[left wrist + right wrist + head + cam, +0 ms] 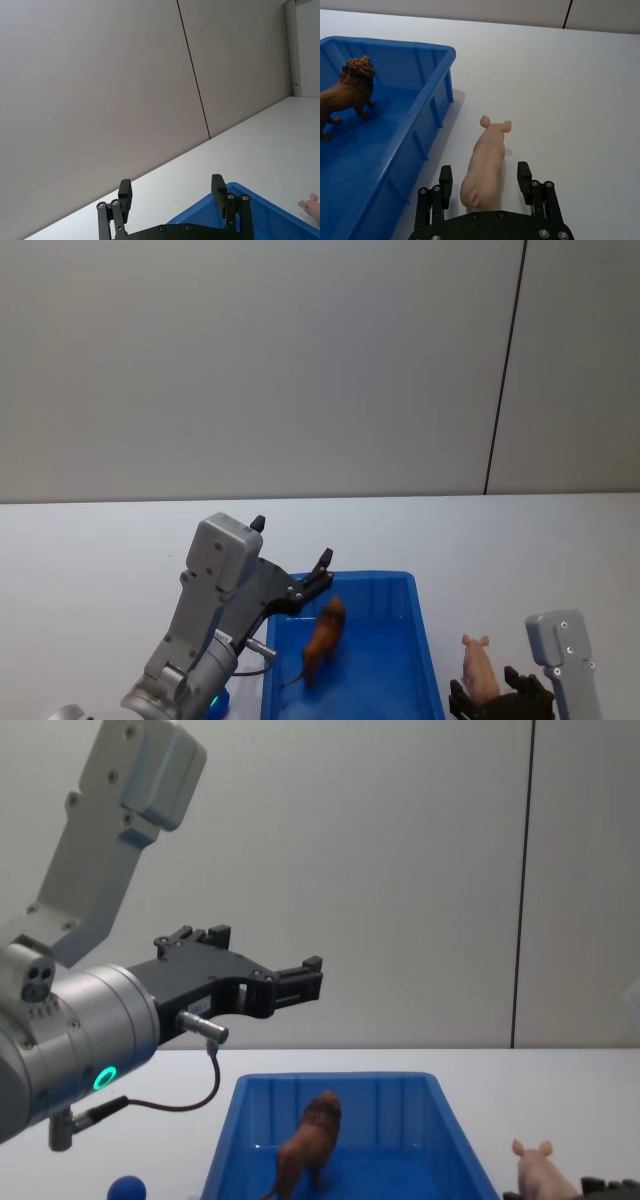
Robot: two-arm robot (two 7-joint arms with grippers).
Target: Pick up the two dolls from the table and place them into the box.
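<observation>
The job in hand looks like taking hold of the pig (487, 150), the doll not yet in the box. It stands on the worktop (560, 90) just beside the right wall of the box (427, 130), snout pointing away from the robot. The right pincer (485, 174) is low behind it, fingers apart, one on each side of the rump with a gap on both flanks, so nothing is gripped yet.

To do it well, I would push a little further forward so the pads meet the thick middle of the body rather than the tapering rear. Then close evenly, since the smooth, rounded plastic could squirt out. Lift well above the thick rim before swinging left, and let go over bare floor, because the lion (350, 92) already stands inside near the far end.

The left pincer (171, 185) hangs high over the box's left side, fingers apart and empty. The right arm should keep clear of it.

The worktop is flat, white and matt, bare around the pig. Behind it is a plain grey wall (250, 360) with one dark vertical seam (505, 370).
</observation>
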